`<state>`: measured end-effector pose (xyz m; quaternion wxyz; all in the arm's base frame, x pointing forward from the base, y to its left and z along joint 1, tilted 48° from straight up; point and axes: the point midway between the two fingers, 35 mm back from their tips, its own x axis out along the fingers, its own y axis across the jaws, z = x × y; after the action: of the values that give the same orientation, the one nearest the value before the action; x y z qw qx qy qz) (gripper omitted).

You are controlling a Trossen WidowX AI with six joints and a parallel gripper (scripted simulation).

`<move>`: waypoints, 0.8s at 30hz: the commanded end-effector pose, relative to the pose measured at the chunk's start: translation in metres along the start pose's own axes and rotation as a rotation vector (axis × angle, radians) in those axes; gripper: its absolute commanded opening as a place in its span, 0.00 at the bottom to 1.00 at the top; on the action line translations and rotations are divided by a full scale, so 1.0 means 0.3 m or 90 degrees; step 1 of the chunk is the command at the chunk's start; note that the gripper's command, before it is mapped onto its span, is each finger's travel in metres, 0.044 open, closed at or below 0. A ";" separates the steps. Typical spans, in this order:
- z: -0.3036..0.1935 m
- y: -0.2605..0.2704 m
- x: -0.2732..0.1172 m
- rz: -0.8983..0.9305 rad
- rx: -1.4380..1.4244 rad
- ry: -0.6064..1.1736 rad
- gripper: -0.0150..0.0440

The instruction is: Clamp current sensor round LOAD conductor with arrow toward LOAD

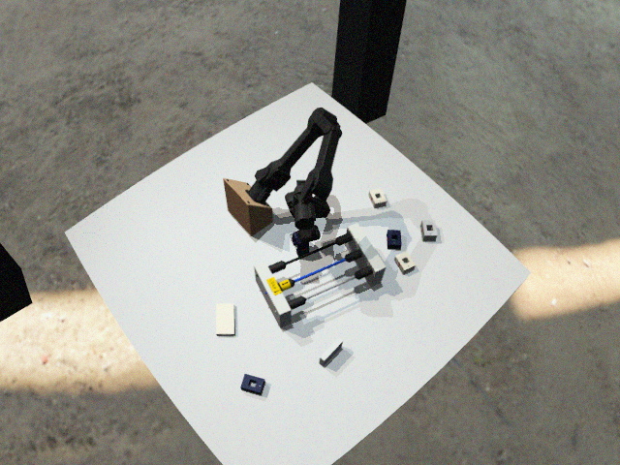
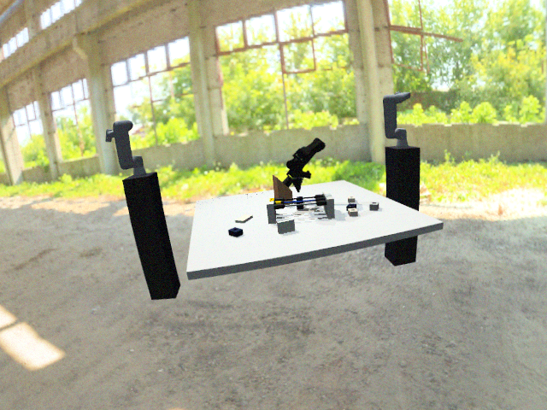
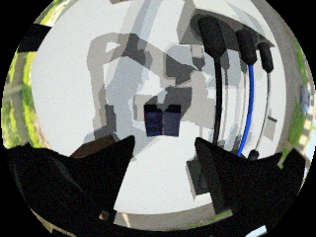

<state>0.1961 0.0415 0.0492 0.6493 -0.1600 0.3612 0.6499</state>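
Observation:
The dark blue open sensor stands on the table beside the conductor rack, partly hidden by the arm in the top view. Its two halves show side by side in the wrist view; its arrow cannot be made out. My gripper is open and empty above the sensor, with the sensor showing between the spread fingertips in the wrist view. The blue conductor has a yellow marker at one end; its lettering is too small to read surely. A black conductor runs nearest the sensor.
The rack's end blocks hold the conductors above the table. A brown wedge stands near the arm's base. Several small blocks lie beyond the rack, one being dark blue. Another dark blue block and a cream plate lie opposite.

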 end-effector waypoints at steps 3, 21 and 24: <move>-0.004 -0.003 0.037 0.007 -0.023 0.002 0.80; -0.003 0.000 0.136 0.007 -0.023 0.001 0.80; -0.003 0.002 0.152 0.007 -0.024 0.000 0.80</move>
<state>0.1926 0.0692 0.0216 0.6419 -0.1751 0.3495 0.6596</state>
